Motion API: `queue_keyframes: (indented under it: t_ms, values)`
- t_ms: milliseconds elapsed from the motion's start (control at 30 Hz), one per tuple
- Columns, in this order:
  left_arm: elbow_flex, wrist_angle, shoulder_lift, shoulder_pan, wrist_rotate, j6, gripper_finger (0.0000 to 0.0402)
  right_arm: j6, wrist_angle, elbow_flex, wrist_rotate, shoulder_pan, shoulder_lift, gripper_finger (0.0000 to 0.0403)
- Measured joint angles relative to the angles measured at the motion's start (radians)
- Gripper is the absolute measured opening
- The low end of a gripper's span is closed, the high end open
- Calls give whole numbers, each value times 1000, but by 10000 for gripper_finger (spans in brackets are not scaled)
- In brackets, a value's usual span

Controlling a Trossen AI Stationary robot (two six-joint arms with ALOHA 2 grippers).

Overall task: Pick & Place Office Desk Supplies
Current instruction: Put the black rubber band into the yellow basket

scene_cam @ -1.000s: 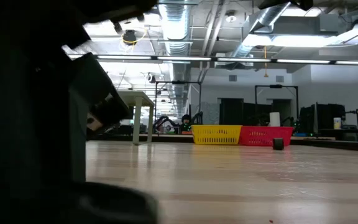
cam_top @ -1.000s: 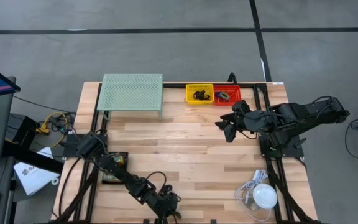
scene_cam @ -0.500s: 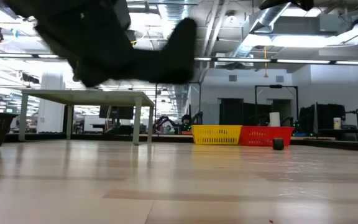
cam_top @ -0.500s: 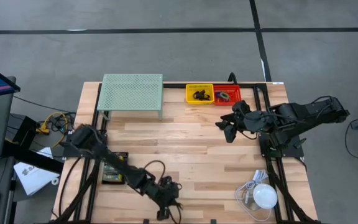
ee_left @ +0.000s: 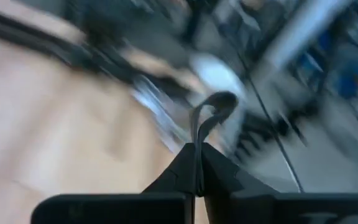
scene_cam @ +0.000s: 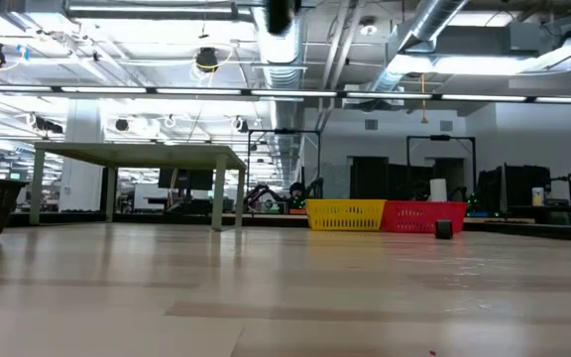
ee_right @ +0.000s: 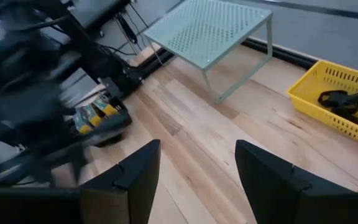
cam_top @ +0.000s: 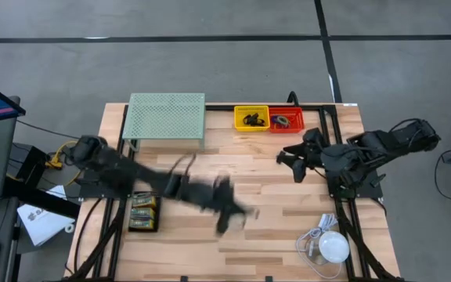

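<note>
I've got the left end effector [cam_top: 224,222] out over the middle of the tabletop [cam_top: 272,180], arm stretched across from the left side, blurred in the high view. Fingers clenched tight; in the left wrist view a thin looped ring [ee_left: 211,113] sticks up from between the closed tips, colour can't tell through the blur. So it's grasping the ring, held above the wood.

Right end effector [cam_top: 297,160] sits w/ fingers about half open, nothing between them, just in front of the two bins at the far edge. Right wrist view looks past its own fingers [ee_right: 135,171] toward the mesh stand [ee_right: 210,31] & yellow bin [ee_right: 334,99].

Yellow bin holds black clips [cam_top: 251,120]; red bin [cam_top: 286,120] right beside it, touching, has a few small coloured items, too small to sort out. Black tray [cam_top: 143,213] near the left edge holds green/yellow card-backed packs [ee_right: 98,114]. White dome w/ cord [cam_top: 333,247] at the near right corner, well apart from both arms.

Low view: bins side by side at the far end, small dark item [scene_cam: 444,228] in front of the red one, near its right end
</note>
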Motion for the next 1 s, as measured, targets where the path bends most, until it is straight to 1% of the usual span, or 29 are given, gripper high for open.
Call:
queue_keyframes:
  t_ms: [100, 200, 333, 433, 533, 600, 767, 900, 1000]
  values:
    - [11, 48, 0, 161, -4, 40, 1, 7, 0, 0, 40, 32, -25, 205]
    - [47, -13, 0, 322, 18, 109, 1, 21, 0, 0, 85, 57, -53, 205]
    - [111, -169, 4, 522, 136, 204, 1, 35, 1, 0, 140, 78, -87, 205]
    - [151, -262, 17, 626, 203, 295, 0, 36, 1, 0, 170, 85, -103, 205]
    - [196, -312, 55, 693, 244, 346, 0, 36, -4, 0, 196, 87, -110, 205]
    - [229, -321, 100, 717, 259, 365, 0, 32, -3, 0, 214, 85, -112, 205]
    - [328, -345, 252, 725, 264, 418, 0, 21, -3, 0, 238, 69, -109, 205]
    - [421, -370, 371, 725, 195, 441, 0, 22, 3, 0, 239, 53, -109, 205]
    - [458, -378, 429, 730, 90, 440, 0, 29, 4, 0, 239, 52, -110, 205]
